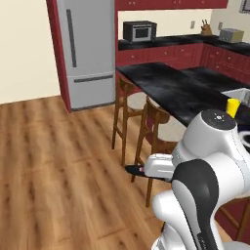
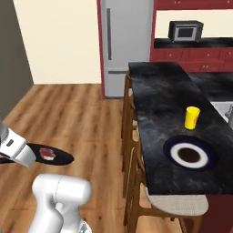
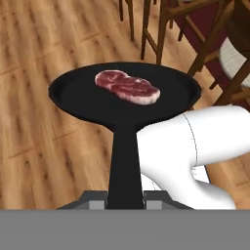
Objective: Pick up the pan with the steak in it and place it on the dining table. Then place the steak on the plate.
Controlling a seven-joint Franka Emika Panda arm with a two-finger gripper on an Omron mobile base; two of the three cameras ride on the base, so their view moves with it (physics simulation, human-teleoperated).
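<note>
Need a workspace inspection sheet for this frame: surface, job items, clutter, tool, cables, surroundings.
Surface: dining table, glossy black marbled top, mostly bare.
Job items: pan held in the air over the wood floor, away from the table; steak lies inside it; plate sits on the table's near end.
Clutter: yellow cup beside the plate, apart from it.
Tool: tool shut on the pan's handle.
Cables: nothing seen.
Surroundings: stools along the table, fridge, microwave on the wall counter.
</note>
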